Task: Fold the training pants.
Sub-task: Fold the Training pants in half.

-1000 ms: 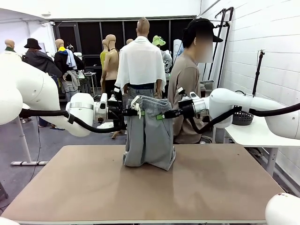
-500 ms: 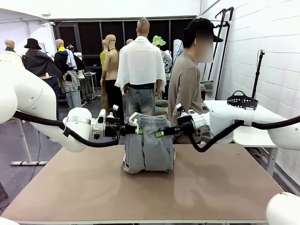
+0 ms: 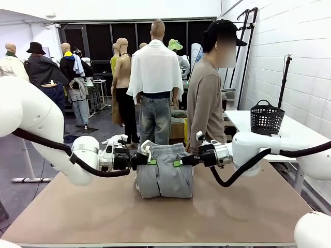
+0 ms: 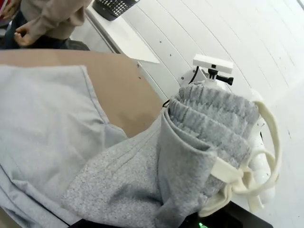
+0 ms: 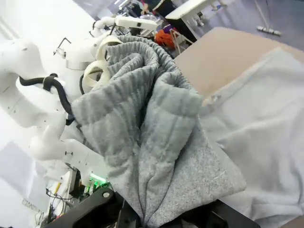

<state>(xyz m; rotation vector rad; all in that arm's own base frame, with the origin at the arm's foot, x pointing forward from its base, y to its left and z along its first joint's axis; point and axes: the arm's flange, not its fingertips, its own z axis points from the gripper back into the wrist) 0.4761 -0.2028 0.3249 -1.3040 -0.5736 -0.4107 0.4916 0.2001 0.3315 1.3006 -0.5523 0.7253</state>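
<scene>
Training pants (image 3: 164, 173) hang between our 2 grippers over the middle of the table (image 3: 248, 206), gripped at the gathered waistband while the lower part already lies bunched on the tabletop. Our left gripper (image 3: 148, 160) pinches the waistband corner on its side, with the white drawstring (image 4: 247, 175) looped just beside its fingers in the left wrist view. Our right gripper (image 3: 179, 162) is pressed together on the opposite waistband corner; in the right wrist view the thick ribbed band (image 5: 137, 71) rises straight out of the clamp. Both claws hold cloth, not air, and both are still well above the table. A person (image 3: 206, 103) stands at the far side with hands away from the cloth.

We judge that we are in the middle of a fold: the legs rest on the table as a base layer and the waistband is held just above them, ready to be laid over. The next move calls for both arms to travel together at matched height, so the waistband stays taut and level, then to set it flat on the lower layer before letting go. If 1 arm leads, the fabric will likely skew or bunch, and the soft jersey could slump into wrinkles instead of a clean crease.
</scene>
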